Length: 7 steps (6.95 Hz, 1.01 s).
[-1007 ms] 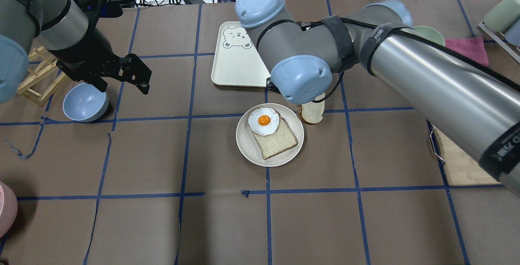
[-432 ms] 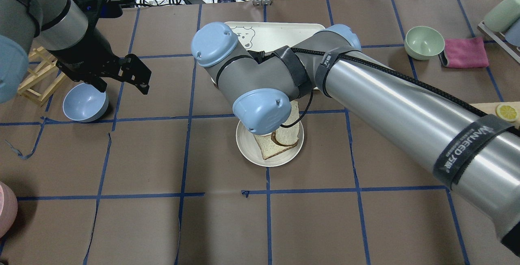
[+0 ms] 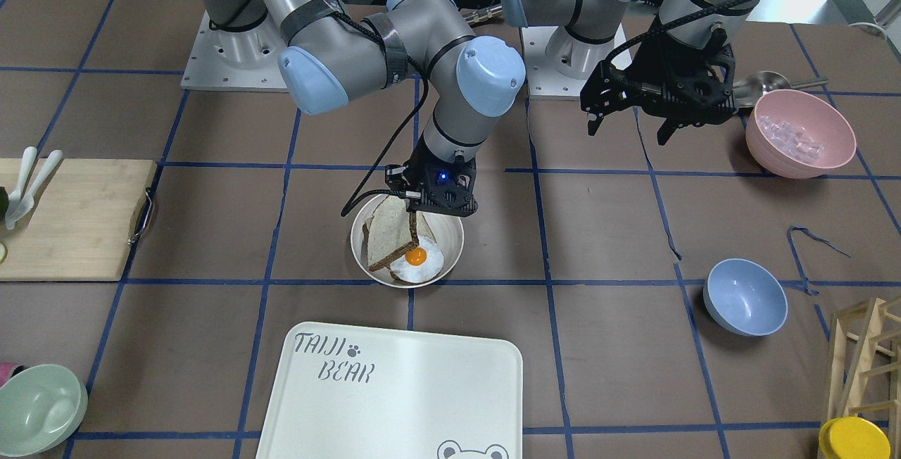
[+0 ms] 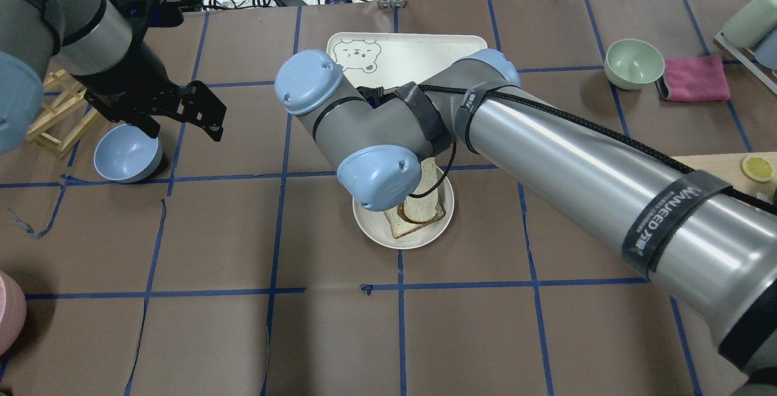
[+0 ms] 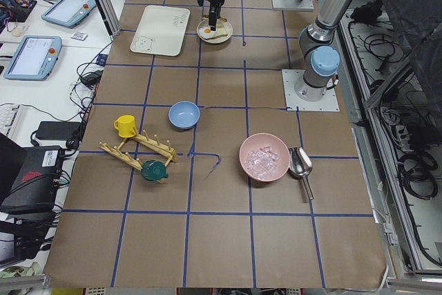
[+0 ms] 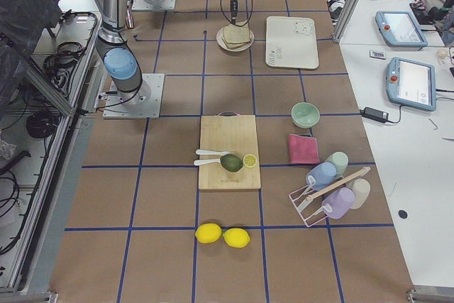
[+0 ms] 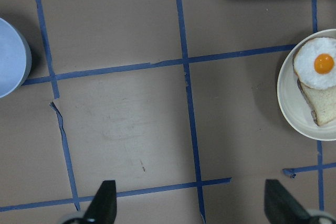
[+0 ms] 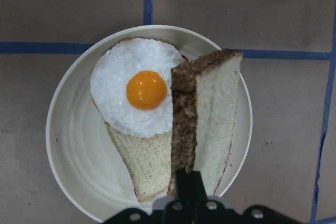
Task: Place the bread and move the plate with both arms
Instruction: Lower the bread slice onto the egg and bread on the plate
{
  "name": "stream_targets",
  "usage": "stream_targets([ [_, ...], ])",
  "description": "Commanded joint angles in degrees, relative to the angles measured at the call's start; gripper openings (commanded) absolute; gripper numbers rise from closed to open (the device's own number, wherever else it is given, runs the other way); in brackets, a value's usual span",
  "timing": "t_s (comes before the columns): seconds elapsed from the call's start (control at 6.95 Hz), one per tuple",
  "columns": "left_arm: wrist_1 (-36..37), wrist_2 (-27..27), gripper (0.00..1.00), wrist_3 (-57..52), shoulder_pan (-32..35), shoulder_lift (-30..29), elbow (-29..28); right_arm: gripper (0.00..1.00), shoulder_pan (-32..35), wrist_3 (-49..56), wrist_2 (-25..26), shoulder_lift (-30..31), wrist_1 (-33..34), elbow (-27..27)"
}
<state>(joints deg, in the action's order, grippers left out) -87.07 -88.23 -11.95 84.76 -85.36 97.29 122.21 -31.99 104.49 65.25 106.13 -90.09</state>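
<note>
The round off-white plate (image 4: 370, 233) holds a squarer bread slice (image 4: 399, 227) with a fried egg (image 3: 417, 260) on it. My right gripper (image 3: 431, 198) is shut on the domed bread slice (image 3: 391, 230). It holds the slice on edge, tilted, just over the plate beside the egg. In the right wrist view the slice (image 8: 210, 124) stands between the fingers (image 8: 190, 184) above the plate (image 8: 68, 145) and the egg (image 8: 139, 87). My left gripper (image 4: 185, 132) is open and empty, well to the left of the plate (image 7: 289, 103), above the table.
The white TAIJI BEAR tray (image 4: 419, 50) lies just beyond the plate. A blue bowl (image 4: 126, 153) sits to the left of my left gripper, with a wooden rack (image 3: 866, 353) beside it. A pink bowl (image 3: 799, 131), a green bowl (image 4: 634, 63), a pink cloth (image 4: 695, 77) and a cutting board (image 3: 70, 219) sit further out.
My right arm has swung left with the bread slice, from just right of the plate to over it. My left arm has not moved.
</note>
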Motion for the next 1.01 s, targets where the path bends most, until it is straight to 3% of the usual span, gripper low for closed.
stream_targets([
  [0.0, 0.14, -0.09, 1.0, 0.0, -0.12, 0.02, -0.09, 0.12, 0.04, 0.09, 0.01, -0.39, 1.18, -1.13],
  [0.14, 0.05, -0.1, 1.0, 0.0, -0.03, 0.02, 0.0, 0.78, 0.04, -0.17, -0.16, -0.21, 7.1, -2.27],
  [0.29, 0.14, -0.1, 1.0, 0.0, -0.03, -0.07, 0.0, 1.0, -0.48, 0.43, -2.51, 0.4, 11.25, -2.28],
  [0.43, 0.14, -0.01, 1.0, 0.0, -0.03, -0.16, 0.0, 1.0, -2.14, 0.61, -12.97, 3.1, 10.86, -2.37],
  [0.58, 0.05, 0.78, 1.0, 0.0, -0.03, -0.33, 0.09, 1.0, -5.81, 2.1, -14.47, 5.48, 7.11, -2.37],
  [0.86, 0.14, 0.34, 1.0, 1.04, -0.12, -1.56, 0.61, 1.0, -15.29, 16.63, -14.57, 12.41, -3.25, -1.94],
])
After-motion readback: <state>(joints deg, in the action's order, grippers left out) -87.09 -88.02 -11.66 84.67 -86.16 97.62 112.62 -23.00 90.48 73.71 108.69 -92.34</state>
